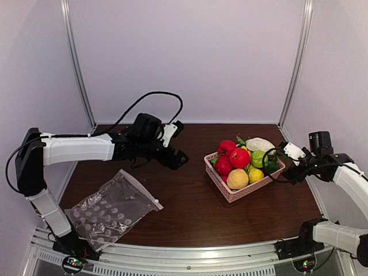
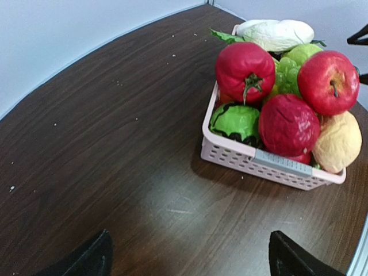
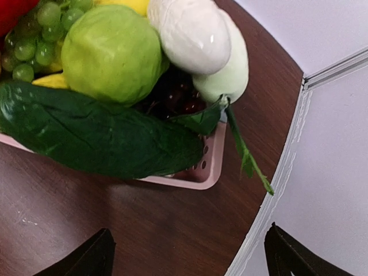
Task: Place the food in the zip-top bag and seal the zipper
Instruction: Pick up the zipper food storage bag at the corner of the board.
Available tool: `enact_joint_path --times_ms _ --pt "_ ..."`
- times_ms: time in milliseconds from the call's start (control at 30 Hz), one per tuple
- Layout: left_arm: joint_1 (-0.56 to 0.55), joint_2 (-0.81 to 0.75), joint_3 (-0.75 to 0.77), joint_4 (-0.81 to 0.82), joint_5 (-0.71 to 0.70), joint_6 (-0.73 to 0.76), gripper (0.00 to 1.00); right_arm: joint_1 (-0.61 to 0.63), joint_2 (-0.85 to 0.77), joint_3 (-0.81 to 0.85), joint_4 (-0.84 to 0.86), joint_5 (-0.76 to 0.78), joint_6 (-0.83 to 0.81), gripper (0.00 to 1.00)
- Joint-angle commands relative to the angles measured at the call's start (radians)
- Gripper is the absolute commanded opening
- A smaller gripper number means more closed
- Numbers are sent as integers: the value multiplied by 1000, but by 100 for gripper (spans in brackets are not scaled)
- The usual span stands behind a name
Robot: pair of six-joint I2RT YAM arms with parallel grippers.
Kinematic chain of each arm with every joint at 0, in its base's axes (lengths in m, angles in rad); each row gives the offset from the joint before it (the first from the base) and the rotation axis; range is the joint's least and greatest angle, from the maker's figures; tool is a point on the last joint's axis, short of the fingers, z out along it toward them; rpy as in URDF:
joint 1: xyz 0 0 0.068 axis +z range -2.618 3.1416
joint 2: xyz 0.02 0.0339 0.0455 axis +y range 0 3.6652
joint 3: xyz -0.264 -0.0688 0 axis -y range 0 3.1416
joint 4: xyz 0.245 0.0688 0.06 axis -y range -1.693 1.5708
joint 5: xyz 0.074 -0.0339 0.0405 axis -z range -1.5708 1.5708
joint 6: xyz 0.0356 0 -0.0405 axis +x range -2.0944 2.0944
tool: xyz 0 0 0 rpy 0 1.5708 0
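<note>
1. Looked down on a dark brown wood-grain table (image 1: 190,213), scuffed and flecked with pale specks.
2. Noted plain pale walls (image 1: 190,57) closing it in on three sides, metal posts (image 1: 77,63) at the back corners and a metal rail (image 1: 190,253) along the near edge.
3. Found the left gripper (image 1: 178,158) spread wide, gripping nothing, hovering over wood with a patch of glare just ahead of its fingertips.
4. Spotted the pink basket (image 1: 230,192) ahead and to the right of those fingertips, apart from them, heaped with the food (image 1: 240,157) in red, green, yellow and white.
5. Found the right gripper (image 1: 290,165) likewise wide apart and empty, just short of a basket corner, with a dark green leaf (image 3: 98,135), a round green fruit (image 3: 109,52) and a white piece (image 3: 190,34) straight ahead of its fingertips.
6. Located the zip-top bag (image 1: 112,210) lying flat on the table, well behind the left fingertips, near that arm's base.
7. Made out the zipper (image 1: 141,187) along the bag's edge nearest those fingertips; could not tell whether sealed.
</note>
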Motion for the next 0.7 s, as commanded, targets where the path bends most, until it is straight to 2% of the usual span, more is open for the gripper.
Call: enact_joint_path --times_ms 0,167,300,400,500,567,667 --pt "-8 133 162 -5 25 -57 96 9 32 -30 -73 73 -101 91" --pt "-10 274 319 -33 7 -98 94 11 25 -48 -89 57 -99 92" --pt "-9 280 329 -110 10 -83 93 12 65 -103 6 105 -127 94" --pt "-9 240 286 -188 23 -53 91 12 150 -130 124 149 -127 95" --pt "-10 149 203 -305 -71 -42 92 12 206 -111 163 142 -103 96" --pt "-10 85 165 -435 -146 -14 92 12 214 -103 157 139 -100 98" --pt "-10 -5 91 -575 -178 -31 92 10 189 -97 87 145 -115 99"
